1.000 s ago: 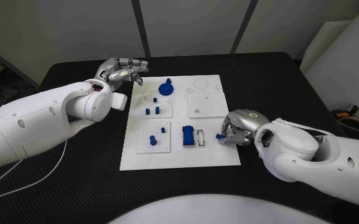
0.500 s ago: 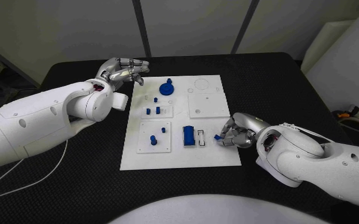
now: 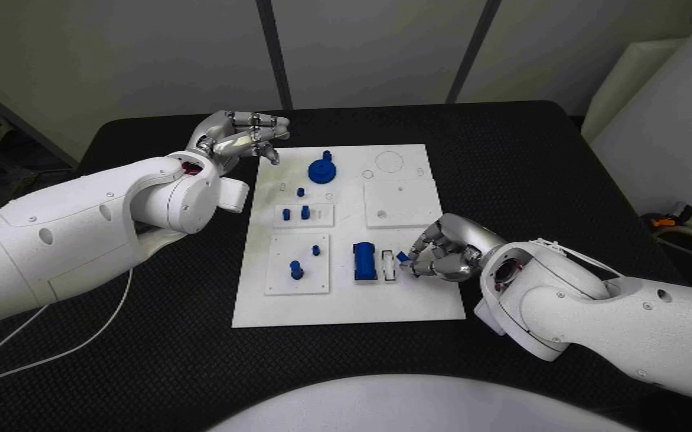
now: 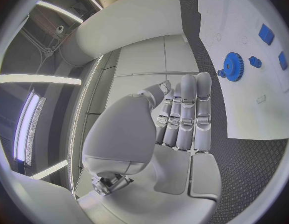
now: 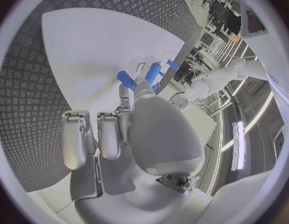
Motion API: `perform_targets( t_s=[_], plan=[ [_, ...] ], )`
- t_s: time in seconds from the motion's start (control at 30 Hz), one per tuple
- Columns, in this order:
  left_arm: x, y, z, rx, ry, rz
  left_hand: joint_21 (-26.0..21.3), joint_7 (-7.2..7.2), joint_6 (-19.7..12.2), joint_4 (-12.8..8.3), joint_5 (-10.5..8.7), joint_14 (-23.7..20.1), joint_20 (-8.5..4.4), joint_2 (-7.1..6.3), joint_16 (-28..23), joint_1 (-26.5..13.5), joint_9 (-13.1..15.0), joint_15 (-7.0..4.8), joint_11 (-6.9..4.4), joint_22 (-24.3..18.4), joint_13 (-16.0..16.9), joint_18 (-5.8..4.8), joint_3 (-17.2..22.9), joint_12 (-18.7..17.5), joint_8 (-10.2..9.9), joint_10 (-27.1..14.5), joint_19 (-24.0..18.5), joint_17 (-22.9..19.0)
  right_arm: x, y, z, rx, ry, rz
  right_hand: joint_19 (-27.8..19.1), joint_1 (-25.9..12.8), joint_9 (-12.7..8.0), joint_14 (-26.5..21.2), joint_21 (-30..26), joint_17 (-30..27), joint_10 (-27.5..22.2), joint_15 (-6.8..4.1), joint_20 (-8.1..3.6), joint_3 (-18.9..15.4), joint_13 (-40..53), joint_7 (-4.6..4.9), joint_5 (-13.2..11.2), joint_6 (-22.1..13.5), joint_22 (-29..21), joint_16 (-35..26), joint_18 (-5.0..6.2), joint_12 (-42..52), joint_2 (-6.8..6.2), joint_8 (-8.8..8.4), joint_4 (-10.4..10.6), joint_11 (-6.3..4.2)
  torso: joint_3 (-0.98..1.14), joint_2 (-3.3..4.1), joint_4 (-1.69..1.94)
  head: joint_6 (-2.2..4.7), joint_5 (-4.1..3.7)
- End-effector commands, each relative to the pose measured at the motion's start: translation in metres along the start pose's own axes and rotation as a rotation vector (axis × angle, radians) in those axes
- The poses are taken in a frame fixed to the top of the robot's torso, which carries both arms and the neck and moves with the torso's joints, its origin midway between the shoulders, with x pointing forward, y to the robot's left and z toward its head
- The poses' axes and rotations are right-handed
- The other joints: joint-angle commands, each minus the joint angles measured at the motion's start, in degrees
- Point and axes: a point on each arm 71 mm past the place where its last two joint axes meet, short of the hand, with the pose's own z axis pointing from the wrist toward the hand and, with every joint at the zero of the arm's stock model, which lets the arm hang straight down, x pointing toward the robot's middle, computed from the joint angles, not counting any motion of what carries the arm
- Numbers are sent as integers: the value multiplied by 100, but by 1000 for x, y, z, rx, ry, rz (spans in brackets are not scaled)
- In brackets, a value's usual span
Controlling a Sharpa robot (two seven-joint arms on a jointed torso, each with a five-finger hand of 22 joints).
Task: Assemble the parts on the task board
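Note:
The white task board [image 3: 411,297] lies in the middle of the black table. My right hand [image 3: 441,252] sits over the board's near right part and pinches a small blue part [image 3: 408,255] [image 5: 126,79] between thumb and fingertip. The part hangs just right of a blue block [image 3: 365,260] [image 5: 153,72] and the narrow white slot piece [image 3: 389,265] beside it. My left hand [image 3: 238,135] [image 4: 182,114] hovers off the board's far left corner, fingers held out nearly straight with nothing in them. A blue gear [image 3: 320,169] [image 4: 232,64] stands on the board's far part.
Small blue pegs stand in the left-hand sub-plates [image 3: 294,214] [image 3: 294,270]. A bare white square plate [image 3: 400,202] sits at the board's right middle. Black table [image 3: 548,162] surrounds the board on all sides.
My right hand has moved left over the board with the small blue part, bringing it close to the blue block. The left hand has stayed where it was.

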Motion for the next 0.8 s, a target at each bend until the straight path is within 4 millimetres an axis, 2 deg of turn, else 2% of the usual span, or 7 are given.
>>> perform_targets(
  t_s=[0.03,0.47,0.57,0.67,0.8],
  plan=[
    [2,-1,1,3,11,0,-23,-7,-43,-19,-2,-46,-2,48,19,-7,-4,-5,4,-5,-10,-100,-8,30,28,-53,-24,-10,-1,2,2,-7,-22,45,605,-46,28,487,19,983,101,-36,-36,1,-297,-4,48,65,1510,29,-86,30,16,44,33,-48,2,-1,0,-4,4],
    [4,-1,1,3,16,-1,-23,-7,-43,-19,-2,-46,-2,48,19,-7,-4,-5,4,-5,-10,-100,-8,30,28,-53,-24,-10,12,11,13,0,55,34,605,-306,81,489,19,993,120,-43,-43,-63,-277,-19,65,134,1510,37,-86,55,-84,74,167,-58,6,4,-3,-9,30],
    [4,-1,1,3,16,-1,-23,-7,-43,-19,-2,-46,-2,48,19,-7,-4,-5,4,-5,-10,-100,-8,30,28,-53,-24,-10,14,11,15,9,74,23,605,-517,108,490,19,996,118,-48,-43,-113,-286,-24,91,159,1510,39,-86,37,-85,90,194,-62,4,2,-6,-11,33],
    [4,-1,1,5,22,-3,-23,-4,-50,-21,-4,-52,-1,44,20,-10,-8,-2,7,-4,-11,-101,-13,34,29,-61,-27,-14,16,11,17,16,90,13,605,-949,158,489,19,994,123,-51,-48,-312,-289,-40,533,210,1510,37,-86,29,-149,130,190,-71,2,-1,-8,-22,38],
    [5,-1,1,7,30,-5,-24,-3,-56,-26,-6,-57,0,31,20,-13,-11,0,9,-4,-12,-102,-20,37,29,-67,-29,-17,17,10,19,26,96,5,605,-1053,199,489,19,997,128,-63,-56,-387,-284,-62,571,249,1510,39,-86,34,-152,172,192,-86,4,2,-10,-26,58]
  ],
)
